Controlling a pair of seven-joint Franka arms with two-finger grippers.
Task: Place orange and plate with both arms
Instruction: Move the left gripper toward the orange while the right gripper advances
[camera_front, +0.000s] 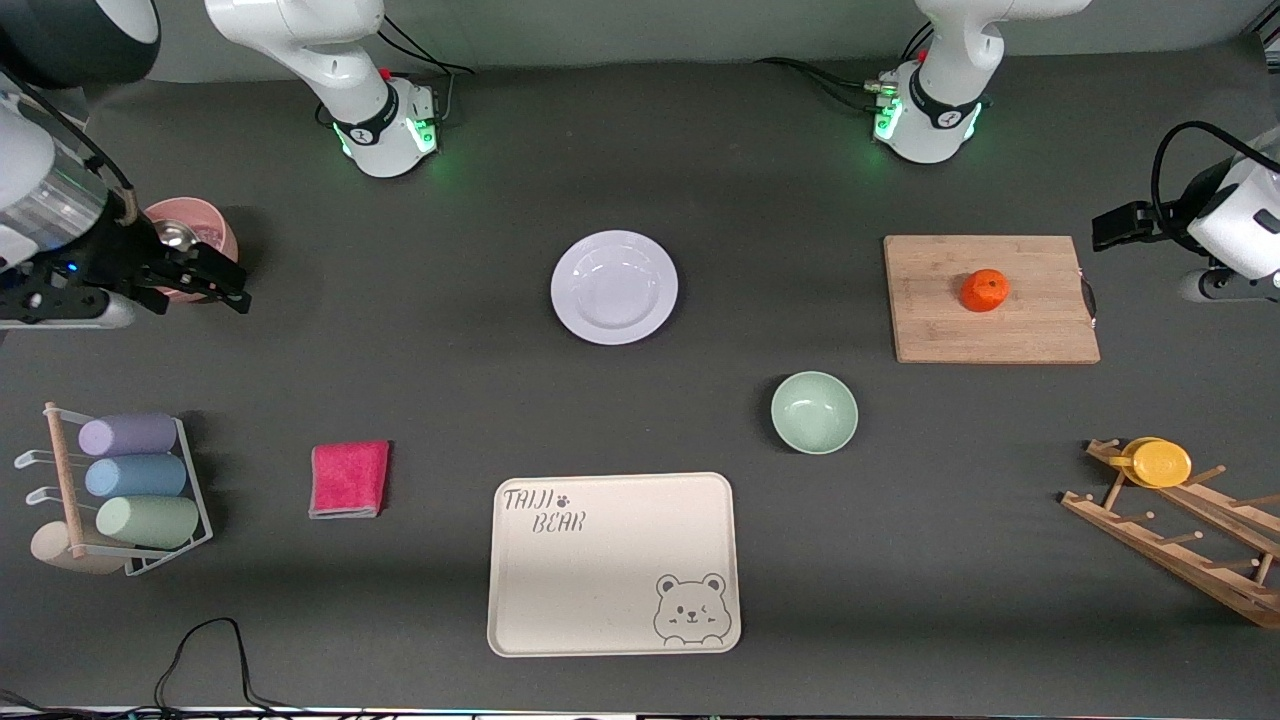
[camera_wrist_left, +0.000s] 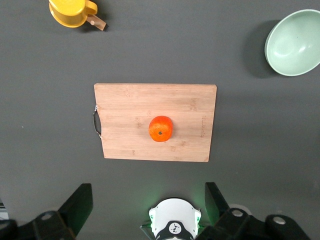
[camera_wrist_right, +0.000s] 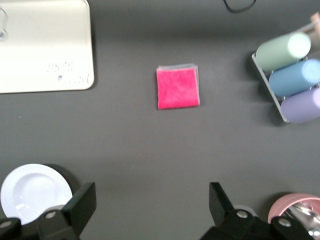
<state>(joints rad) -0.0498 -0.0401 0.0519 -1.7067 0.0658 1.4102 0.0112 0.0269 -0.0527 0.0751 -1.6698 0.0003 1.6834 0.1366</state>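
Only the front view shows the tray, lettered "TAIJI BEAR", at six o'clock from the plate. The orange sits on the board. Left gripper and right gripper both hang open.

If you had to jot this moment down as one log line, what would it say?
orange: on cutting board | plate: bare, on table | left gripper: open, above orange | right gripper: open, nothing held

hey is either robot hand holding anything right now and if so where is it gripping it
Nothing is held. The left hand is open above the cutting board where the orange sits; the right hand is open and empty, up near the pink cup, with the plate untouched.
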